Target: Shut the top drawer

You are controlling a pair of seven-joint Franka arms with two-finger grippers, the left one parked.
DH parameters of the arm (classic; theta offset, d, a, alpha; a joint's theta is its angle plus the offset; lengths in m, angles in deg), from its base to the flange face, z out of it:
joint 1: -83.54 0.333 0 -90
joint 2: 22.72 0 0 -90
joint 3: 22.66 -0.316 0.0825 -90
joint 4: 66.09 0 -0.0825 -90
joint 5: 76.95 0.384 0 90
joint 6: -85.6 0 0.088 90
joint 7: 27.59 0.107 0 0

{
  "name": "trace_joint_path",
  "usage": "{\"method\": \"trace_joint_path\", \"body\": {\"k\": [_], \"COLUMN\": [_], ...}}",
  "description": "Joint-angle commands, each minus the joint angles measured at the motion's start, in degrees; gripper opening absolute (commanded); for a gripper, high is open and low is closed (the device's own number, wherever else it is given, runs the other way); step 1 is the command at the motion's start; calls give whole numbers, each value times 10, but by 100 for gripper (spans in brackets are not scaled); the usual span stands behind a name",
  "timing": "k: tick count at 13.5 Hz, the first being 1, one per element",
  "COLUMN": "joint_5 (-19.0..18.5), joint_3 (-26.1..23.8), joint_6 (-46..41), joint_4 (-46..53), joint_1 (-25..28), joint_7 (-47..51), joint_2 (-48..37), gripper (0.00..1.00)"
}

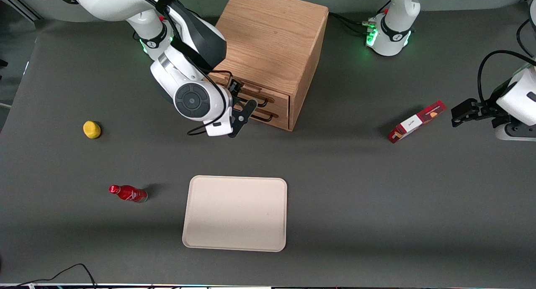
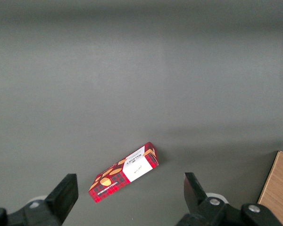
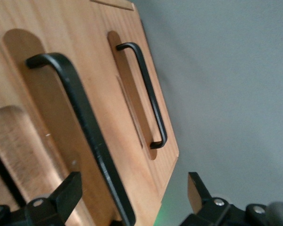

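We start at the working arm's end of the tabletop (image 1: pixel 356 188), where a small yellow fruit (image 1: pixel 91 129) sits alone on the dark surface. Nearer the front camera than that, we pick out a red bottle (image 1: pixel 127 193) lying on its side. Moving along, here is the tool (image 1: pixel 242 107), hanging right in front of the wooden cabinet (image 1: pixel 272 37), level with the drawer fronts. Its two black fingers stand spread apart with nothing between them; in the wrist camera we see the fingertips (image 3: pixel 68 190) wide of each other, one on each side of the handle bars, with no contact that we can make out. The top drawer (image 1: pixel 268 95) is the upper of the two light oak fronts in the cabinet, and its thin black handle (image 3: pixel 85 132) runs close past the wrist camera. It sits flush with the lower drawer (image 3: pixel 132 84), so we read it as closed. The lower drawer's own black handle (image 3: pixel 146 94) lies just beside it. Nearer the front camera than the cabinet, a pale empty tray (image 1: pixel 235 212) lies flat. Toward the parked arm's end, we close on a red plaid box (image 1: pixel 416 121), lying tilted on the tabletop, well apart from the cabinet.
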Motion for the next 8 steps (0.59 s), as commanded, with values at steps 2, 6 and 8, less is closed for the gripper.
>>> {"method": "trace_joint_path", "body": {"k": [2, 6, 8], "joint_5": [22, 19, 20], "joint_3": [-3, 33, 87], "joint_6": [-31, -42, -45], "joint_4": [11, 22, 49], "joint_1": [0, -11, -10], "joint_7": [33, 29, 29], "joint_2": [-10, -34, -44], "gripper": [100, 100, 100]}}
